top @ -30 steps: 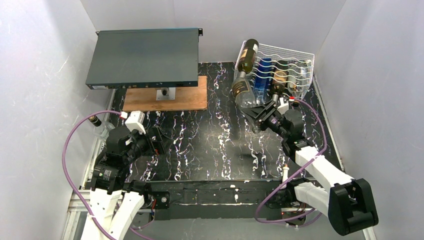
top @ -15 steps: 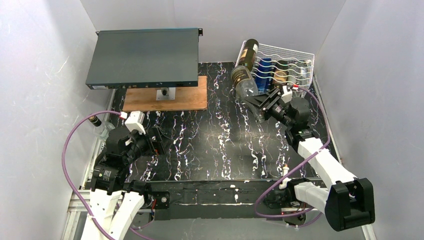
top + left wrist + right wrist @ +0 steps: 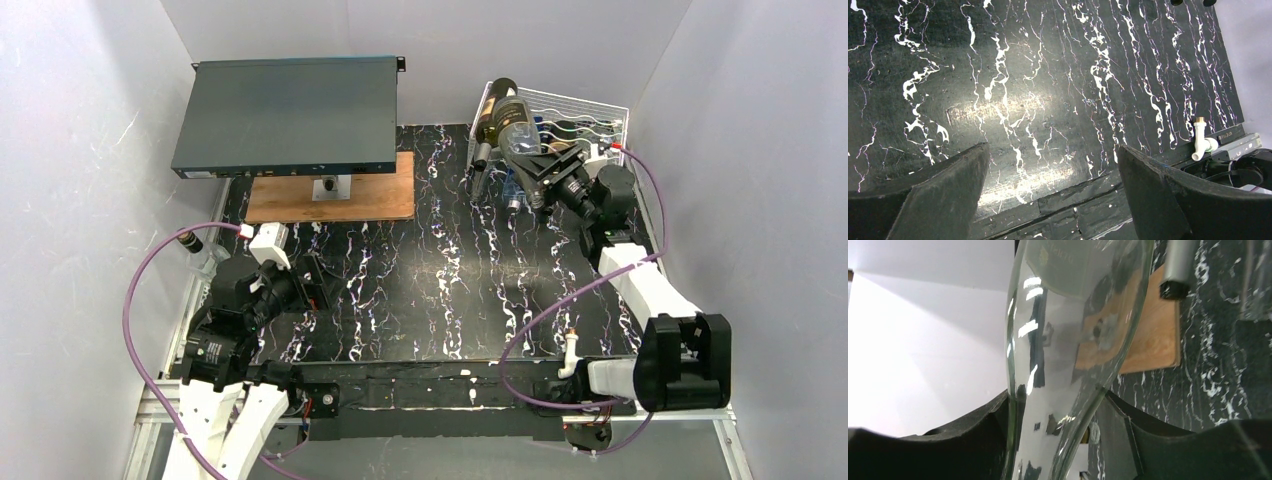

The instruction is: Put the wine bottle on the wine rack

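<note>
the right pincer [image 3: 543, 170] is clenched around the wine bottle [image 3: 1058, 365], which is of smooth clear glass with a rounded shoulder and a label. the bottle is held slanted over the front left part of the wine rack [image 3: 600, 104], a white box of thin wavy wire; whether it touches the wire i cannot tell. a dark glass bottle [image 3: 497, 108] lies just beside it on the rack. the left pincer [image 3: 1053, 190] stands released above the black surface [image 3: 1048, 75], which has white marble veins.
</note>
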Motion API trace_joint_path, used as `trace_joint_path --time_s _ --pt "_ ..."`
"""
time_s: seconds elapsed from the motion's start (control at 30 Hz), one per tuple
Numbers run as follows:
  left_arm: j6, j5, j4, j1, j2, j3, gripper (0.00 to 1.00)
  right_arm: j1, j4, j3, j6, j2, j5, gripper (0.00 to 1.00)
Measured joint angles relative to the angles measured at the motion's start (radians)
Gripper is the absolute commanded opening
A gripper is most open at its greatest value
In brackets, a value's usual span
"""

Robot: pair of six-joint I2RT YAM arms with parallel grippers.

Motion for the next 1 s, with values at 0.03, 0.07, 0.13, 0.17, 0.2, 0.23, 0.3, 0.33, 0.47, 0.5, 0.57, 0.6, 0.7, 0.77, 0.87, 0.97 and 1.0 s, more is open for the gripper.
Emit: trace_joint_path --time_s 0.03,0.07,0.13,0.17,0.2,0.23,0.3,0.33,0.47,0.5,0.57,0.6,0.7,0.77,0.87,0.97,1.0 --pt "0.000 0.000 0.000 0.000 0.000 0.000 0.99 -0.010 0.007 0.008 0.000 0.018 0.005 0.01" --pt "0.000 0.000 0.000 0.000 0.000 0.000 0.99 -0.019 0.009 0.014 -0.002 0.032 0.010 0.01" --pt "0.000 0.000 0.000 0.000 0.000 0.000 0.99 -0.037 0.010 0.029 -0.010 0.064 0.023 0.01" --pt "0.000 0.000 0.000 0.000 0.000 0.000 0.99 -0.045 0.010 0.037 -0.016 0.081 0.029 0.01" --pt "0.000 0.000 0.000 0.000 0.000 0.000 0.99 -0.051 0.010 0.045 -0.022 0.095 0.034 0.01" --pt "0.000 0.000 0.000 0.000 0.000 0.000 0.99 -0.056 0.010 0.051 -0.028 0.111 0.040 0.01" --pt "0.000 0.000 0.000 0.000 0.001 0.000 0.99 -0.065 0.010 0.060 -0.042 0.133 0.050 0.01" --pt "0.000 0.000 0.000 0.000 0.002 0.000 0.99 -0.071 0.009 0.070 -0.053 0.152 0.056 0.01" --pt "0.000 0.000 0.000 0.000 0.008 0.000 0.99 -0.085 -0.032 0.132 -0.132 0.224 0.076 0.01" --pt "0.000 0.000 0.000 0.000 0.011 0.000 0.99 -0.087 -0.040 0.147 -0.154 0.240 0.082 0.01" --pt "0.000 0.000 0.000 0.000 0.014 0.000 0.99 -0.092 -0.060 0.174 -0.196 0.267 0.093 0.01" --pt "0.000 0.000 0.000 0.000 0.015 0.000 0.99 -0.094 -0.075 0.190 -0.215 0.282 0.100 0.01" --pt "0.000 0.000 0.000 0.000 0.017 0.000 0.99 -0.099 -0.090 0.229 -0.254 0.323 0.111 0.01" --pt "0.000 -0.001 0.000 0.000 0.018 0.000 0.99 -0.103 -0.092 0.248 -0.269 0.350 0.116 0.01" --pt "0.000 -0.001 0.000 0.000 0.018 0.000 0.99 -0.104 -0.090 0.282 -0.285 0.402 0.126 0.01" --pt "0.000 -0.001 0.000 0.000 0.018 0.000 0.99 -0.104 -0.084 0.307 -0.292 0.456 0.130 0.01" --pt "0.000 -0.001 0.000 0.000 0.018 0.000 0.99 -0.104 -0.080 0.311 -0.293 0.470 0.130 0.01"
